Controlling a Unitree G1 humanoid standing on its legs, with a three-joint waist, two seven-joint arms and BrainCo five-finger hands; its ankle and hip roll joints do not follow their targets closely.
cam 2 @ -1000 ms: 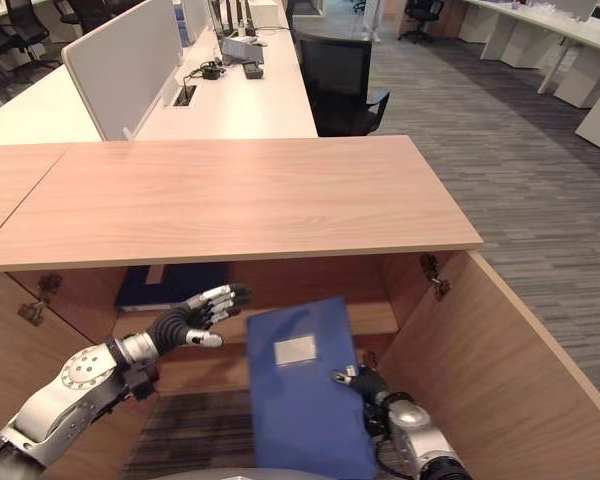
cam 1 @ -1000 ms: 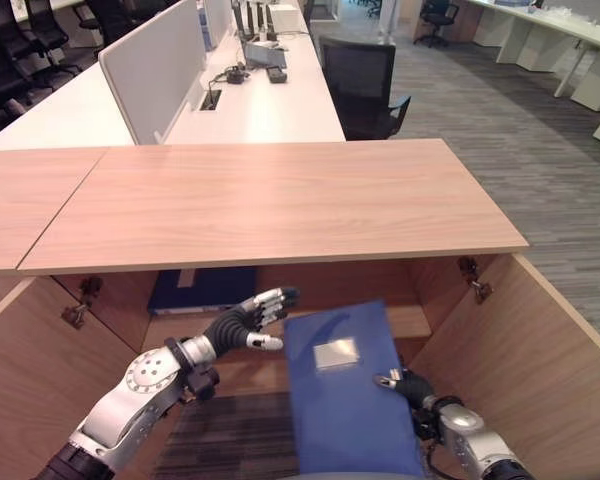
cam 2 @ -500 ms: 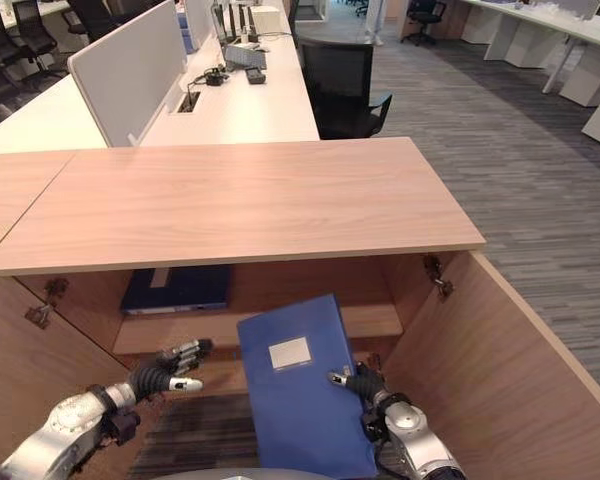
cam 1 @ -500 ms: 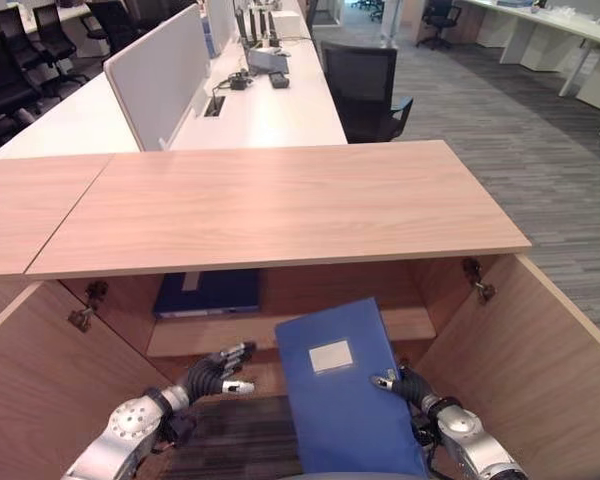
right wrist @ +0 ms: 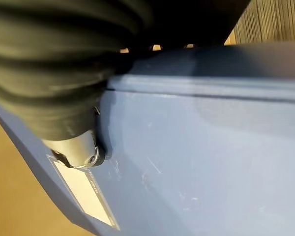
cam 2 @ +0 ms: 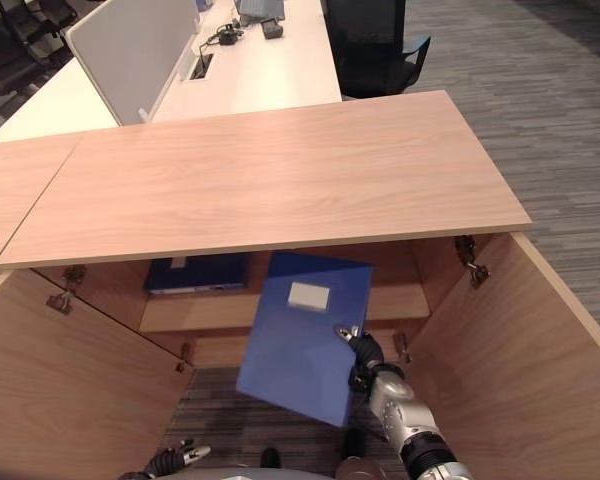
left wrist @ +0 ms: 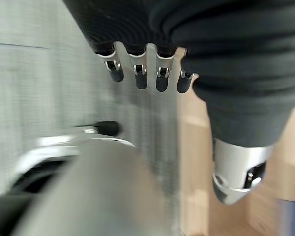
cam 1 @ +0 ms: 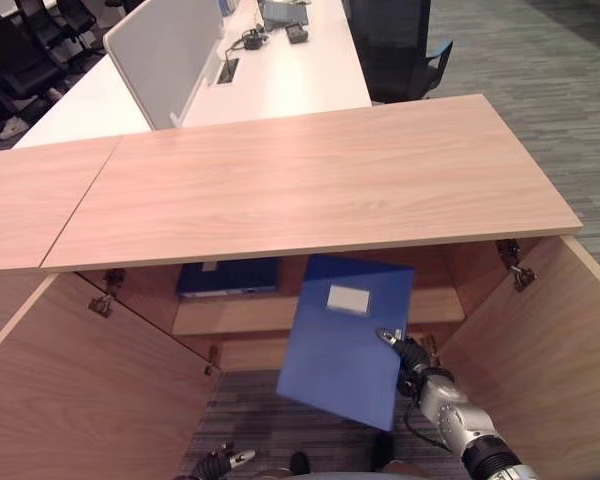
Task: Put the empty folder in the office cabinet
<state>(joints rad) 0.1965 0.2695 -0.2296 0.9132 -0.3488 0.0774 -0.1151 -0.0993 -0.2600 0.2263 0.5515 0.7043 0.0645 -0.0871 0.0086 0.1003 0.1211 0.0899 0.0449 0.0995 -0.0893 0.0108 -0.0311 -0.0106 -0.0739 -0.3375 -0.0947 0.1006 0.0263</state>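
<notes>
Carrying the blue folder (cam 1: 345, 340) toward the open office cabinet (cam 1: 540, 330).

Right robot hand (cam 1: 405, 352) grasps the folder by its near right edge, thumb pressed on the cover; the folder tilts up and forward of the hand, its far end at the mouth of the shelf (cam 1: 280, 312), not yet resting on it. A second dark blue folder (cam 1: 227, 277) lies on the shelf to the left. Left robot hand (cam 1: 218, 463) hangs low, fingers relaxed, empty. Judgement: transport nearly done; insertion and release remain.
</notes>
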